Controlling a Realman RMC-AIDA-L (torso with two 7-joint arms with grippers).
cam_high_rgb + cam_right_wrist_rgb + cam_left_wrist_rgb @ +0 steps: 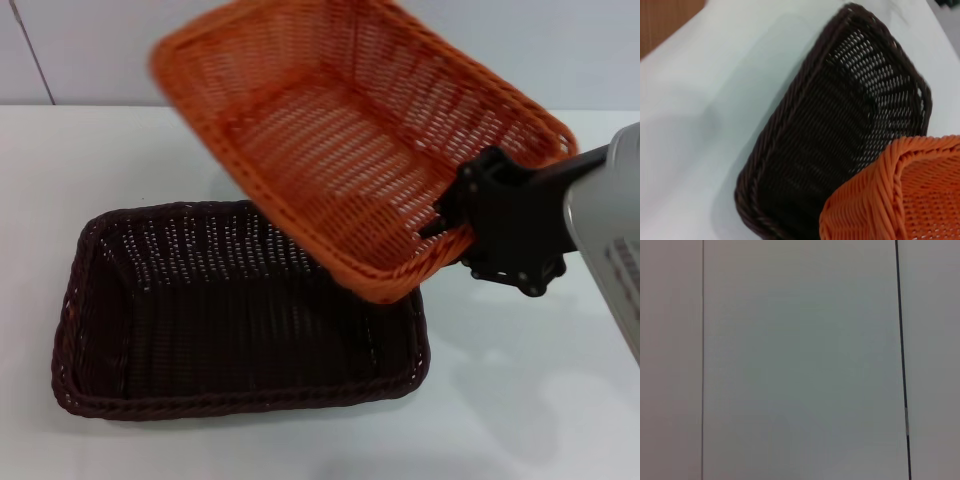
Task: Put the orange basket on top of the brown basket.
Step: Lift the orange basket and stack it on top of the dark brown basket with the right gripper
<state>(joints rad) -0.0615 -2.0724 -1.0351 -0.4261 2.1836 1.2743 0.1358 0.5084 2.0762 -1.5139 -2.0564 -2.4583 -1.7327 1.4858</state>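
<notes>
The orange basket point(350, 140) hangs tilted above the brown basket point(230, 320) on the white table point(520, 400), the right gripper point(455, 225) clamped on its rim. The right wrist view alone shows one orange corner point(900, 200); the left wrist view shows only a blank wall.

Before you, a smooth white flat-topped desk point(520, 400), behind it a pale grey panelled wall point(90, 50) with a thin dark seam, in your right wrist view a brown wood-toned strip point(665, 20) beyond the desk's edge
</notes>
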